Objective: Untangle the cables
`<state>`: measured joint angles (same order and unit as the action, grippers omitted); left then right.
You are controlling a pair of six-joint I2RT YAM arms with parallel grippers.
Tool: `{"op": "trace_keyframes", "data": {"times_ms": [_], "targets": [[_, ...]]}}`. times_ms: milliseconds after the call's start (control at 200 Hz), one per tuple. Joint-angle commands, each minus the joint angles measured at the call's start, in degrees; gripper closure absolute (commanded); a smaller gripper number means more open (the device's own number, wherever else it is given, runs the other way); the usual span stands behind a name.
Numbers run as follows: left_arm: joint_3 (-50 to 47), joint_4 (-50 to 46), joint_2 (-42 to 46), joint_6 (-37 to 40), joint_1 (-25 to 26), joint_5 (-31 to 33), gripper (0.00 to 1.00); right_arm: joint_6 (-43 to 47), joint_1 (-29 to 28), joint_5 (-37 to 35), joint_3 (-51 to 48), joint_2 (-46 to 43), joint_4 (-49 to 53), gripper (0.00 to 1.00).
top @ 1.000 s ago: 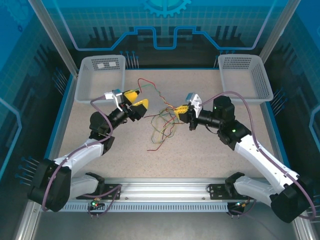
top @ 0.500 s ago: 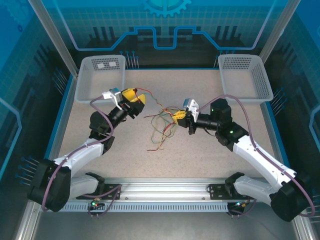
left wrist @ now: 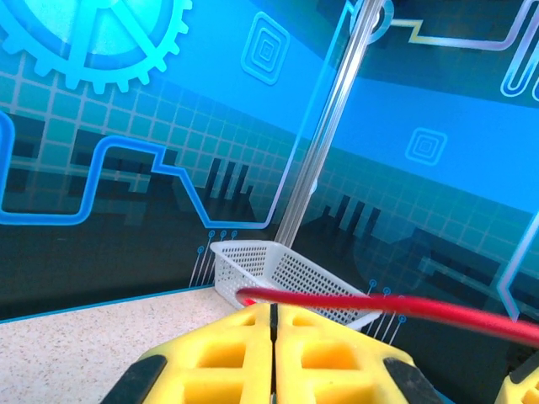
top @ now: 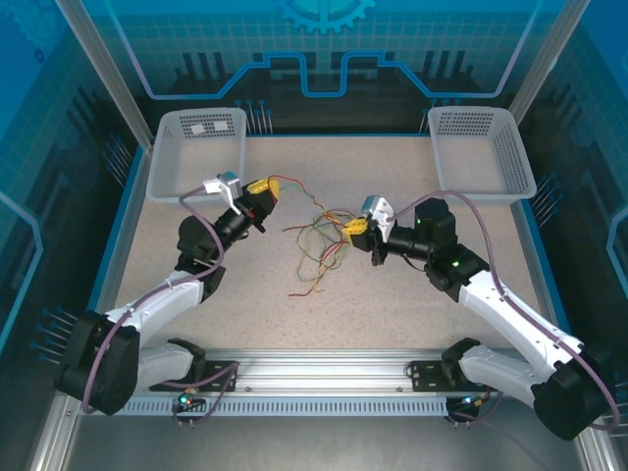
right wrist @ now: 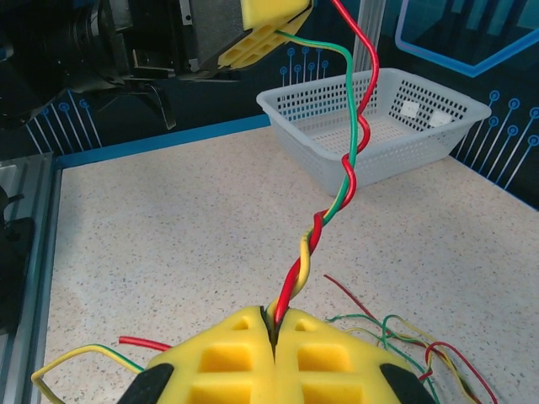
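- While its jaws are pressed together, left gripper (left wrist: 272,318) pins a red cable (left wrist: 379,304).
- Right gripper (right wrist: 274,332), likewise closed, clamps twisted red, yellow and green cables (right wrist: 348,172) strung between both.

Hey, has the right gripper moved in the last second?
Yes. The right gripper, shut on the cables, has drawn slightly back toward the near edge and a little leftward, away from the right basket.
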<state>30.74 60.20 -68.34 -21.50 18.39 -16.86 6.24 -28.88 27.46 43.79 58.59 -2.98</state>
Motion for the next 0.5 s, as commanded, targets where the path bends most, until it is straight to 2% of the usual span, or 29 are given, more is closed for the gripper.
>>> {"op": "trace_keyframes", "data": {"times_ms": [0, 115, 180, 240, 360, 495], "targets": [[3.31, -0.94, -1.16, -0.67, 0.75, -5.02, 1.00, -1.38, -0.58, -1.60, -0.14, -1.32, -3.67, 1.00], [4.41, -4.73, -0.68, 1.63, 2.48, -4.15, 1.00, -2.29, -0.61, -5.56, -0.08, -0.90, -4.04, 1.00], [5.04, -5.61, -0.89, 2.35, 3.19, -5.13, 1.00, -1.59, -0.60, -6.05, 0.46, -0.34, -2.76, 0.75], [6.69, -7.98, -1.71, 3.82, 3.40, -9.30, 1.00, -0.40, -0.67, -5.49, 0.76, 0.03, -1.60, 0.52], [10.70, -17.05, -2.64, 7.57, 3.57, -16.35, 1.00, 1.52, -0.62, -6.52, 0.80, -1.32, -0.15, 0.45], [11.46, -22.11, -2.05, 12.46, 3.48, -19.75, 1.00, 2.62, -0.37, -9.02, -0.31, -5.19, -0.57, 0.27]]}}
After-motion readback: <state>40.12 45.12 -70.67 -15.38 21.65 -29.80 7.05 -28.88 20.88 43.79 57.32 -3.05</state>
